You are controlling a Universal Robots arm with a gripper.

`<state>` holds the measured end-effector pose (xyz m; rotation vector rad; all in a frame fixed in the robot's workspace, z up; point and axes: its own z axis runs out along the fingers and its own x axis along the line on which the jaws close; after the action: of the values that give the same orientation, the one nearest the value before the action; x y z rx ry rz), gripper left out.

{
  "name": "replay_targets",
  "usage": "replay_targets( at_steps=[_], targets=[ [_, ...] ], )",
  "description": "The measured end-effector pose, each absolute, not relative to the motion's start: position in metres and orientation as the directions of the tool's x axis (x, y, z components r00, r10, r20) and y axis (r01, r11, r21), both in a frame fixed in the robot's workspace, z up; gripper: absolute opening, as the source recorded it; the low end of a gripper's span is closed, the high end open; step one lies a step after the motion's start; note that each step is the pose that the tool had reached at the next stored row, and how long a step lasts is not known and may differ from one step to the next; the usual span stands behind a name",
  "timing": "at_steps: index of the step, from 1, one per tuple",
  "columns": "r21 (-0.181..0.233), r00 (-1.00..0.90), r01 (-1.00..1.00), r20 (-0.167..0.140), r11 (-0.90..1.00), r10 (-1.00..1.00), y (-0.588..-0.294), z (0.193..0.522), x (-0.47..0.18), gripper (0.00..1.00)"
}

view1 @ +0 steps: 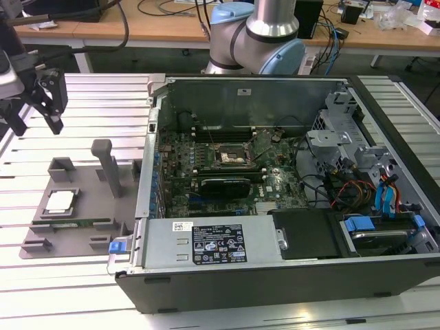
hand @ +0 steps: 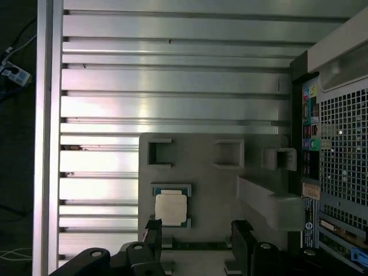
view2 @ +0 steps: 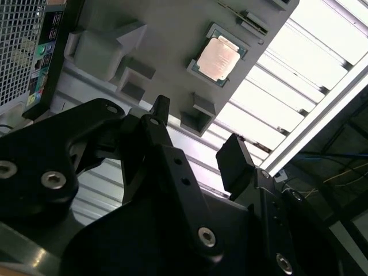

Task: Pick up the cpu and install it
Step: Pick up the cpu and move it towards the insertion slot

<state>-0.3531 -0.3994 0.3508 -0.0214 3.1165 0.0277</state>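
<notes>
Hovering above the grey plastic fixture plate [view1: 86,199], the black two-fingered gripper [view1: 36,127] gapes wide (holding nothing); the small silvery square cpu [view1: 60,201] lies seated on that plate.

exterior: high, far | both wrist views: near, share fixture plate [hand: 218,190] [view2: 167,40]

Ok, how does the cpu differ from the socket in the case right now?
The cpu is pale and silvery; the socket is dark with a metal frame. The cpu lies on the grey fixture plate outside the case, near the open gripper; the socket sits on the motherboard inside it. Both are square and lie flat.
</notes>
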Motion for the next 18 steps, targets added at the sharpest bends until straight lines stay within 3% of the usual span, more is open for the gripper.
replay_targets(
  at_steps=[18],
  targets=[
    [0.018,-1.0,-0.014,-0.025,1.0,-0.013,-0.399,0.329,-0.353,0.6]
  ],
)
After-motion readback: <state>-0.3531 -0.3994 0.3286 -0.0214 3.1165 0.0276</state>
